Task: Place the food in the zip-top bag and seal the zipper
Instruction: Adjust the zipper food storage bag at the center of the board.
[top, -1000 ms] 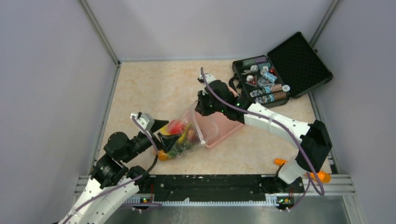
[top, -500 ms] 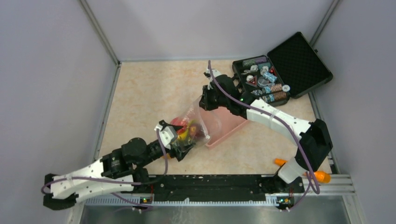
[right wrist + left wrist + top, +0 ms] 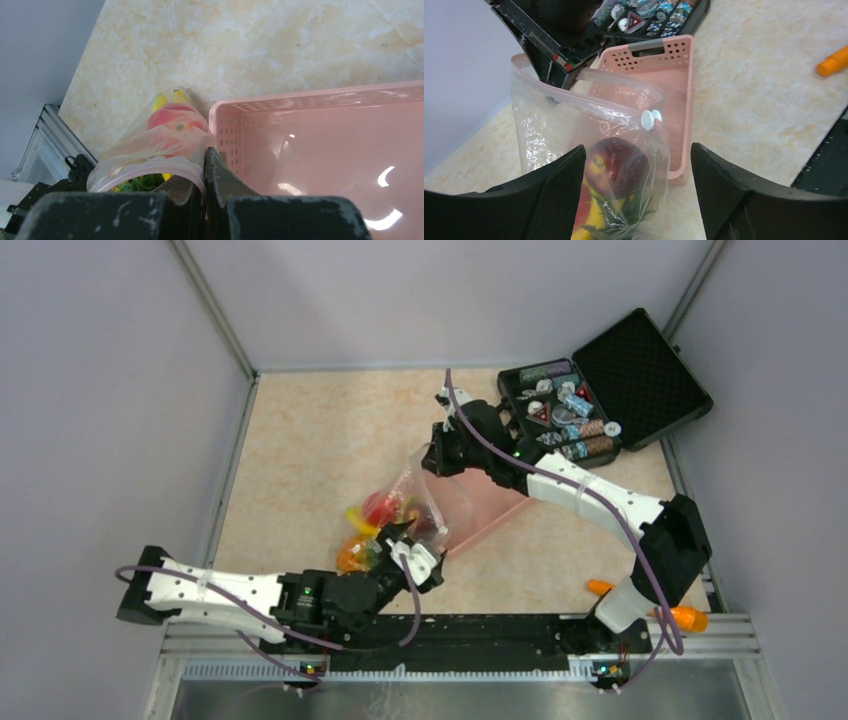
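The clear zip-top bag hangs tilted beside the pink basket, with the food inside. A red fruit, yellow banana and green leaves show through it, and a dark maroon fruit sits on top. My right gripper is shut on the pink zipper at the far end of the bag's mouth, which gapes open. A white slider sits at the zipper's near end. My left gripper is open at the near side, its fingers straddling the bag's filled part.
The pink basket lies right of the bag and partly under it. An open black case of small trinkets stands at the back right. An orange carrot-like stick lies by the right arm's base. The left arm stretches low along the front edge.
My left arm swung from the bag's left side round to its near side and now faces it with wide jaws. The right gripper kept its hold and shifted slightly back.
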Available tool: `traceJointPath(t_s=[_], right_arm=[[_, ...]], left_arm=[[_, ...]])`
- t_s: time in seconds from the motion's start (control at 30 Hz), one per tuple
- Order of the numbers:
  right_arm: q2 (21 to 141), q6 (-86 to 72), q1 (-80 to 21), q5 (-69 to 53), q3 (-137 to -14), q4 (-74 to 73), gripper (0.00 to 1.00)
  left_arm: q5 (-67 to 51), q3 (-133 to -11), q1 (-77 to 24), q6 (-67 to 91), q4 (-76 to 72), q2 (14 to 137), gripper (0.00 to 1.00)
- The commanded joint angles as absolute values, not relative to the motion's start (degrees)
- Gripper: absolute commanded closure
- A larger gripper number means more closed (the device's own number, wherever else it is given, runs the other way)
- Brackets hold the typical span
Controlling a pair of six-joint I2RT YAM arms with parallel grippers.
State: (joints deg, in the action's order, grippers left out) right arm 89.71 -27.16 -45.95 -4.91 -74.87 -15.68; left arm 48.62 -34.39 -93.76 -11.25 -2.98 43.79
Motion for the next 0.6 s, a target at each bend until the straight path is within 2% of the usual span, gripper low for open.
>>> traceJointPath(t_s=[0.0,0.13,0.3,0.47,0.57], right_arm=[[88.0,-28.2,-45.4,-7.0,-74.5,-12.6,1.0],[86.5,-28.8,-45.5,-7.7,-73.3,-11.4,1.0],[85.9,-29.0,-45.5,-8.4,-73.4,-11.8,1.0],[84.9,-29.3,-45.5,-9.6,-72.7,-11.5,1.0],[84.8,-28.7,-45.5,-9.4,-73.4,-12.5,1.0]], left_arm=[[59.6,-35.0,-95.2,-14.9,-11.1,50.8,0.25],[65.6,-36.1,-95.3,-15.8,-15.4,56.6,0.27],[64.8,-33.0,-95.3,-17.2,-21.0,54.1,0.33],[68.7,-31.2,-95.2,-18.2,-20.0,54.8,0.32],[65.8,-30.8,-95.2,-17.3,-20.3,55.5,0.29]])
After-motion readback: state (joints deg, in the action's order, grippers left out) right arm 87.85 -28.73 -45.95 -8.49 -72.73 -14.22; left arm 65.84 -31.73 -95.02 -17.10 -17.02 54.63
